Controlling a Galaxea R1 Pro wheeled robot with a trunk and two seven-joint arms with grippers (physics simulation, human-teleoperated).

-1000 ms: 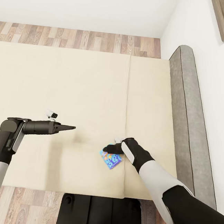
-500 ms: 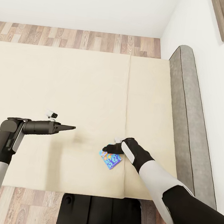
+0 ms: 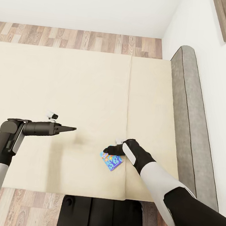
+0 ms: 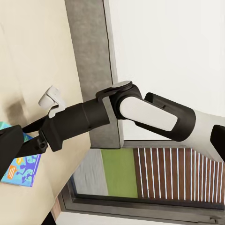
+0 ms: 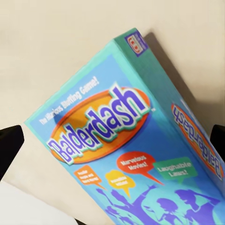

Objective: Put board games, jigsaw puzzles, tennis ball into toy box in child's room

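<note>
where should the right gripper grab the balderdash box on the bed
Across its narrow width, coming from above. The Balderdash box lies flat on the bed, face up, so only its thin side walls offer opposing faces. The right gripper already hovers over it, fingertips straddling it.

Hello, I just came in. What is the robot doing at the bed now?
The robot stands at the bed and reaches its right pincer down to a Balderdash board game lying flat near the bed's front edge. In the right wrist view the open fingers sit at either side of the box, not closed on it yet. The left pincer hovers over the mattress, holding nothing.
</note>
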